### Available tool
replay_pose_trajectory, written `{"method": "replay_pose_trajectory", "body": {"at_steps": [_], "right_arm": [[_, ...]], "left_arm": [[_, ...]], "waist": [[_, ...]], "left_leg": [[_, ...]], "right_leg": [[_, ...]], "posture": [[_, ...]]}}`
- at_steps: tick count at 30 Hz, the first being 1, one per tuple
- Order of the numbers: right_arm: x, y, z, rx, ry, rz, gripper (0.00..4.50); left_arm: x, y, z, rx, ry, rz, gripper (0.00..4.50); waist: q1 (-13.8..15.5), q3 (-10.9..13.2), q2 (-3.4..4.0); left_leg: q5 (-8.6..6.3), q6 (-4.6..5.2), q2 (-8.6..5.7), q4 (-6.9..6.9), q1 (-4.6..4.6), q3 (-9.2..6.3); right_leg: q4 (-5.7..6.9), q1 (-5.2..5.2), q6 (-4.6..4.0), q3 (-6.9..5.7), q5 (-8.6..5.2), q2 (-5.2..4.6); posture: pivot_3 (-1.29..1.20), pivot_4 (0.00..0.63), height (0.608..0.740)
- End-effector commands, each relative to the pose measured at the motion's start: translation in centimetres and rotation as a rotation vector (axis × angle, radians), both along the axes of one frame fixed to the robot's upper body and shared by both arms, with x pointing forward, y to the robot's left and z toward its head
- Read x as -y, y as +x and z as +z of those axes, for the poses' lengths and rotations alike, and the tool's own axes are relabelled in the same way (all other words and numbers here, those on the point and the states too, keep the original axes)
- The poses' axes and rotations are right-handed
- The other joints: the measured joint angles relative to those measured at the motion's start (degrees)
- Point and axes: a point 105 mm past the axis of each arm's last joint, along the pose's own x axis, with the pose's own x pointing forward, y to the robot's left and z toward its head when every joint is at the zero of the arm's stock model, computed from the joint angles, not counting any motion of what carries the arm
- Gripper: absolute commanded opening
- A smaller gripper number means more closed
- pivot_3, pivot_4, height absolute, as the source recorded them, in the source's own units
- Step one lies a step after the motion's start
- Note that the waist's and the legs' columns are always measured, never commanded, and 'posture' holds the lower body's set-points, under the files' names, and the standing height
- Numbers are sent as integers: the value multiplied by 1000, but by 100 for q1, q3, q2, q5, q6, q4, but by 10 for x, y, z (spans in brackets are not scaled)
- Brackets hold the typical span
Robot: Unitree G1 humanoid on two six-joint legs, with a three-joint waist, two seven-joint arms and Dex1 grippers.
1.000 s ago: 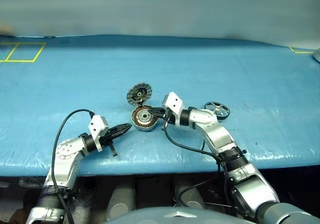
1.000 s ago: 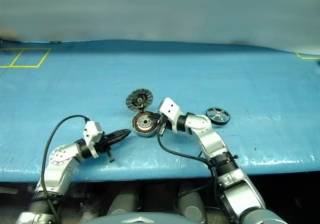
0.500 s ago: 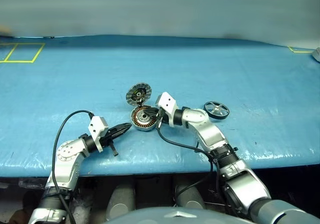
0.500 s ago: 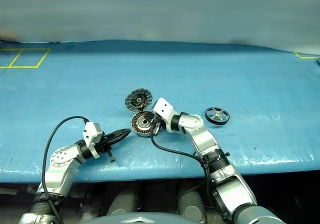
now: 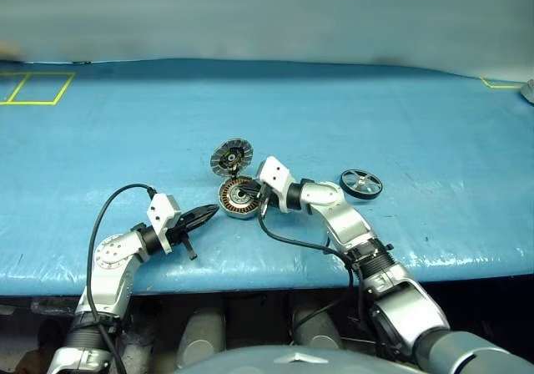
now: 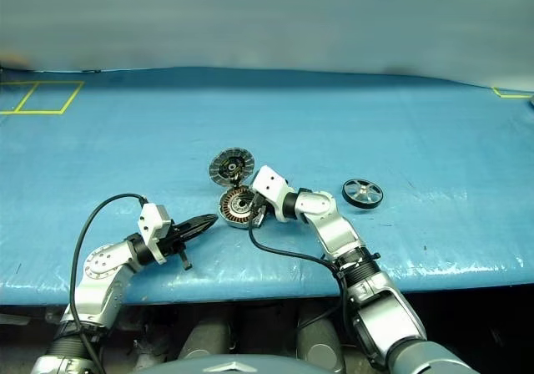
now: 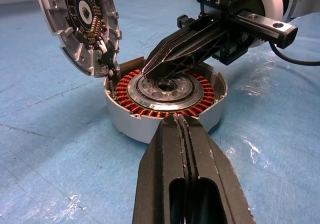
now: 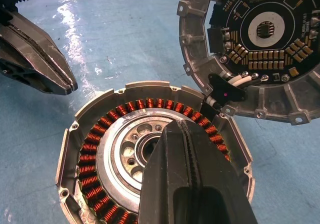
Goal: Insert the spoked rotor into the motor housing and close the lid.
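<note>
You have a blue sheet-covered table point(image 5: 417, 123) under a pale wall. In the head views, take the housing point(image 5: 236, 199) as your landmark: it sits open near the table's front edge, and the lid point(image 5: 231, 157) stands tilted up just behind it on its hinge. The rotor point(image 5: 361, 184) lies flat, well apart from the housing on its right, beyond the right arm's elbow. Your right gripper point(image 5: 248, 194) is closed and empty, its tip over the housing's middle. Your left gripper point(image 5: 210, 213), also closed and empty, points at the housing from its left front, just beside it.

From the left wrist, you see the closed jaws aimed at the housing's near wall, the copper windings point(image 7: 200, 91) bare, and the right gripper's tip over the hub.

From the right wrist, the closed jaws hang over the windings and hub, and the lid's circuit face leans away behind.

The right arm is the nearer one to the rotor, I judge, but the gripper points away from it: you would need to swing back right, away from the housing, and open the jaws.
</note>
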Motion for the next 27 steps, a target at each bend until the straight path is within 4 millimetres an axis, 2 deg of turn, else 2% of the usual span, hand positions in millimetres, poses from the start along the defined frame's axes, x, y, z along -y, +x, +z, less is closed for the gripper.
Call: {"method": "replay_pose_trajectory", "body": {"at_steps": [1,11,17,23,27], "right_arm": [[5,-4,-15,2,-87,5,30],[12,-15,-36,49,-239,27,30],[13,-15,-36,64,-260,22,30],[3,-17,7,64,24,-14,30],[9,-20,38,56,220,-52,30]], "left_arm": [[-2,3,7,40,13,3,0],[-3,4,7,42,19,2,0],[-2,5,7,42,20,-1,0],[-2,4,8,43,17,-1,0],[-3,5,9,49,19,1,0]], "waist": [[0,-1,1],[3,-19,0],[10,-33,0],[30,-31,2],[29,-22,4]], "left_leg": [[0,0,0,0,0,0],[-1,-1,1,0,7,0],[-1,-2,1,1,10,0],[-2,-3,0,-4,-1,-2],[-2,-3,0,-13,-13,-1]], "right_leg": [[0,0,0,0,0,0],[0,6,-2,0,-1,0],[-2,9,-3,0,-2,-2],[-6,0,-4,-2,-3,-3],[-14,-11,-3,-2,-3,-3]], "posture": [[0,150,740],[0,150,740],[0,150,740],[0,150,740],[0,150,740]]}}
